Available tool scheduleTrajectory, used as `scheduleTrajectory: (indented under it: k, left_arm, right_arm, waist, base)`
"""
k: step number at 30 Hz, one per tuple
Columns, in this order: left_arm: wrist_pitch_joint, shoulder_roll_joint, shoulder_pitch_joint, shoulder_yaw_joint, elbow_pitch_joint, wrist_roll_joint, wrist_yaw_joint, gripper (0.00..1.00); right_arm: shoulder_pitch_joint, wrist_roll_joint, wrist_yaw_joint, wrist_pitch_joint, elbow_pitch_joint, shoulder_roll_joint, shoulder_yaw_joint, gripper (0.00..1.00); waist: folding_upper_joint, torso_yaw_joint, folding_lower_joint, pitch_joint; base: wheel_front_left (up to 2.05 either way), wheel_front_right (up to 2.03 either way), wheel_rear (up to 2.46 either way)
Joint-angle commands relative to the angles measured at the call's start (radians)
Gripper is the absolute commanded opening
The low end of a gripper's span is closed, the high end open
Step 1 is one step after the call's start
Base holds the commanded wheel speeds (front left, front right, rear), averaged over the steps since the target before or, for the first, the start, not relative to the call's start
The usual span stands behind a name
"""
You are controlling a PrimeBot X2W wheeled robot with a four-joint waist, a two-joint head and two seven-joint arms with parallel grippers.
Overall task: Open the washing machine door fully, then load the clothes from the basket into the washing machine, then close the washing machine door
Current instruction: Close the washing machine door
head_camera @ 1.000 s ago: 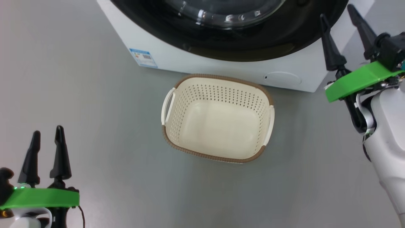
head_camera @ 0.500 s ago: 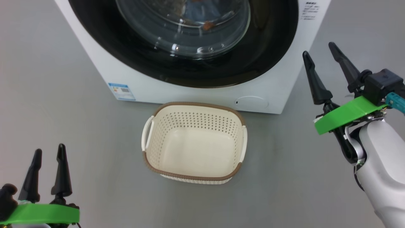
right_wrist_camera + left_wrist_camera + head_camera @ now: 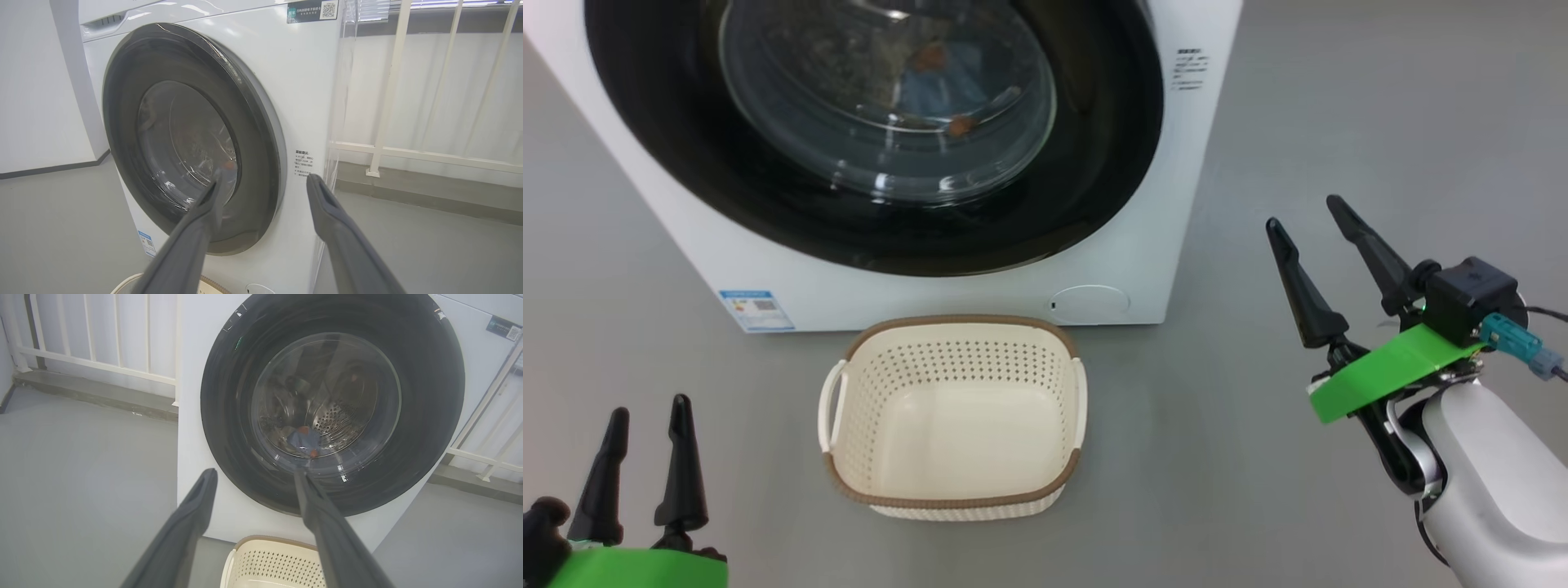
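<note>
head view: the camera has tilted up since a second ago, so the washing machine (image 3: pixel 1143 245) is showing far more of the washing machine door (image 3: pixel 1094 163), which is sitting shut. the clothes (image 3: pixel 947 82) are lying behind its glass. the basket (image 3: pixel 956 320) is standing empty just in front of the machine, as before. the right gripper (image 3: pixel 1303 211), fingers spread, is hanging clear of the machine's right side, no longer overlapping its edge. the left gripper (image 3: pixel 649 407), also spread, is hovering well in front of the machine.

left wrist view: the clothes are resting low in the drum.

right wrist view: the door is lying flush against the machine's front.
</note>
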Motion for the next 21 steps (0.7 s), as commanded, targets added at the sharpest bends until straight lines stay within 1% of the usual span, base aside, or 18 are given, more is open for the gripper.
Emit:
scheduleTrajectory:
  k: [1,5,11,21]
  left_arm:
    - [-0.006,0.024,-0.005,0.04,-0.03,0.014,0.0,1.0]
    - [-0.006,0.023,0.006,0.042,-0.033,0.018,0.0,1.0]
    - [-0.006,0.021,0.019,0.043,-0.039,0.022,0.0,1.0]
    - [-0.006,0.006,0.056,0.048,-0.043,0.01,0.0,1.0]
  right_arm:
    - [0.018,0.014,-0.003,-0.005,-0.029,-0.006,0.004,1.0]
    - [0.057,0.02,-0.003,-0.005,-0.044,-0.012,0.011,1.0]
    - [0.108,0.023,-0.003,-0.005,-0.071,-0.022,0.014,1.0]
    - [0.21,0.021,-0.003,-0.005,-0.118,0.005,-0.051,1.0]
  waist:
    - [0.0,-0.043,0.0,-0.031]
    - [0.0,-0.076,0.0,-0.04]
    - [0.0,-0.107,0.0,-0.049]
    - [0.0,-0.125,0.0,-0.079]
  base:
    - [0.0,0.0,0.0]
    - [0.0,0.0,0.0]
    - [0.0,0.0,0.0]
    - [0.0,0.0,0.0]
